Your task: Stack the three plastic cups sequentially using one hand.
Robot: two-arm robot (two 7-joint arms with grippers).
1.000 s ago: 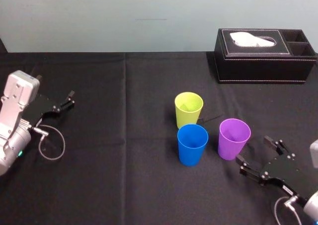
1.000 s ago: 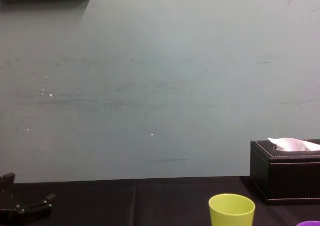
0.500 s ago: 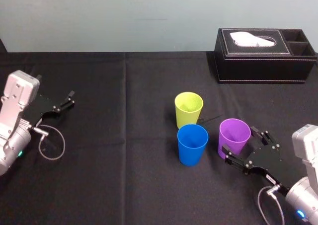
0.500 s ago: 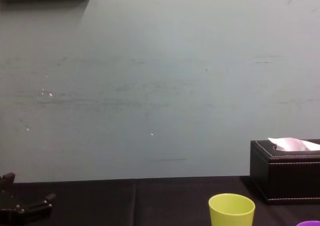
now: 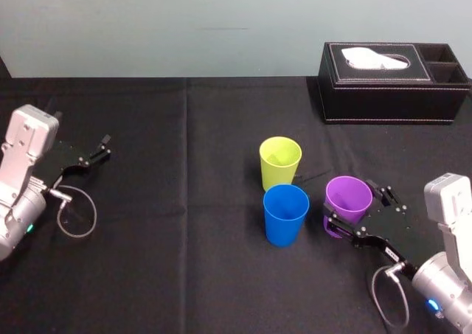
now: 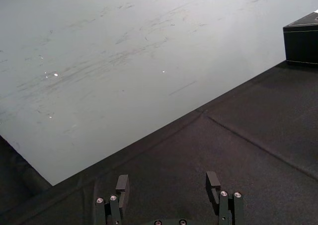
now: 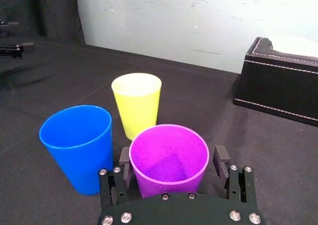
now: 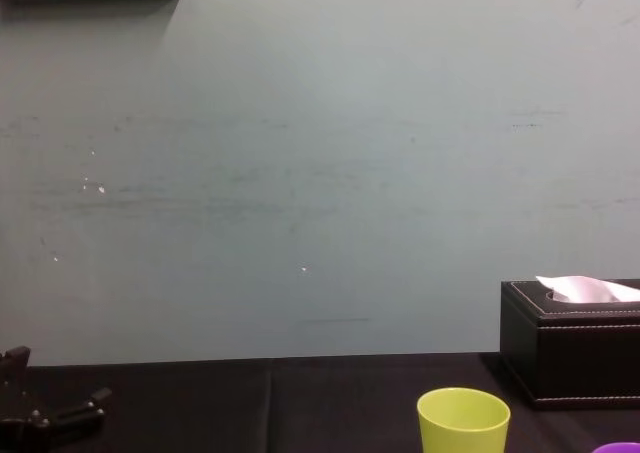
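Three plastic cups stand upright on the black cloth: a yellow-green cup [image 5: 280, 162] [image 7: 136, 103] [image 8: 463, 420], a blue cup [image 5: 285, 214] [image 7: 79, 144] just in front of it, and a purple cup [image 5: 348, 200] [image 7: 169, 159] to their right. My right gripper [image 5: 357, 206] [image 7: 172, 160] is open, with one finger on each side of the purple cup. In the right wrist view a thin gap shows beside one finger. My left gripper [image 5: 100, 148] [image 6: 167, 181] rests open and empty at the far left.
A black tissue box [image 5: 393, 82] [image 7: 280, 91] [image 8: 570, 338] stands at the back right near the wall. A loose cable loop [image 5: 77, 212] lies beside the left arm. Bare black cloth [image 5: 184, 268] lies between the left arm and the cups.
My right gripper has moved forward and to the left from the table's front right, so its open fingers now straddle the purple cup. The cups and the left arm are unchanged.
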